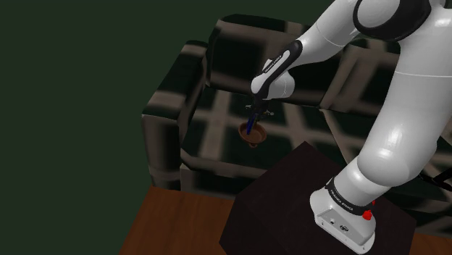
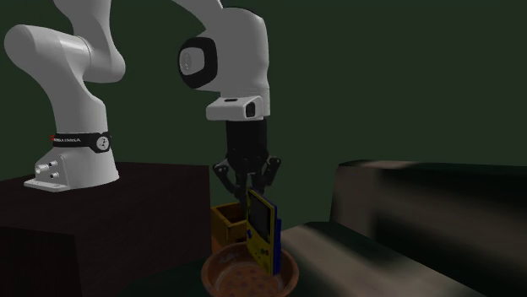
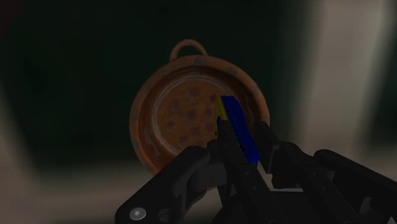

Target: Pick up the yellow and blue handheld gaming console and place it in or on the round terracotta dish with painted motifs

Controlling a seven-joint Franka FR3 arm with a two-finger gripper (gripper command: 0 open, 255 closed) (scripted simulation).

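Note:
The yellow and blue handheld console (image 2: 260, 229) hangs upright from my gripper (image 2: 250, 196), whose fingers are shut on its top end. Its lower end dips inside the round terracotta dish (image 2: 250, 277) with painted dots. In the wrist view the console (image 3: 236, 127) shows edge-on between the black fingers (image 3: 224, 147), straight over the dish (image 3: 191, 114), which has a small loop handle on its far rim. From the shoulder camera the gripper (image 1: 252, 119) holds the console (image 1: 250, 127) over the dish (image 1: 253, 134) on the armchair seat.
The dish sits on the seat of a dark plaid armchair (image 1: 217, 138) with raised arms and back. A small mustard yellow box (image 2: 228, 222) stands just behind the dish. My stand (image 1: 290, 203) is a dark box on a wooden floor (image 1: 181, 224).

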